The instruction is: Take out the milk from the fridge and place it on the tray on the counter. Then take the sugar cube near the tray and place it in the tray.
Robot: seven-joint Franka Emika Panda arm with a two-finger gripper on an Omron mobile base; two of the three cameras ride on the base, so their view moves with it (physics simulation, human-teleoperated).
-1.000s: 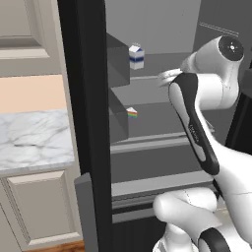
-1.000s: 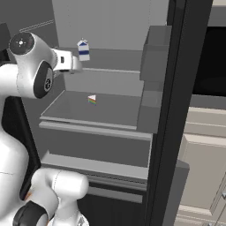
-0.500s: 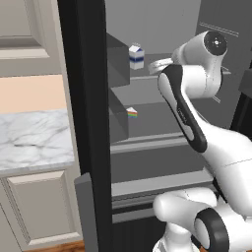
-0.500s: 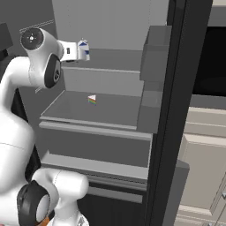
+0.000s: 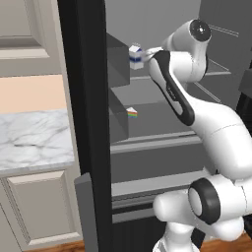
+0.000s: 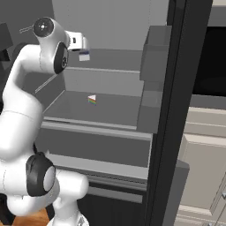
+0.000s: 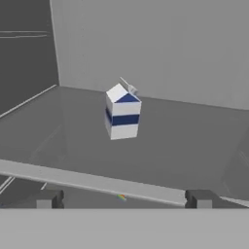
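Milk point(image 6: 84, 55): upper half hidden behind the arm in the right base view. Worktop point(image 5: 34, 138): cut off by the left edge. Fridge point(image 5: 83, 123): top cropped.

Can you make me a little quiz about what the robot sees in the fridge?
1. True or false: the end effector is open.
2. Which shelf holds the milk? A upper, B lower.
3. Fill in: the band around the carton is dark ____.

Key: 1 true. 2 A; the striped wedge sits on the shelf below. 3 blue.
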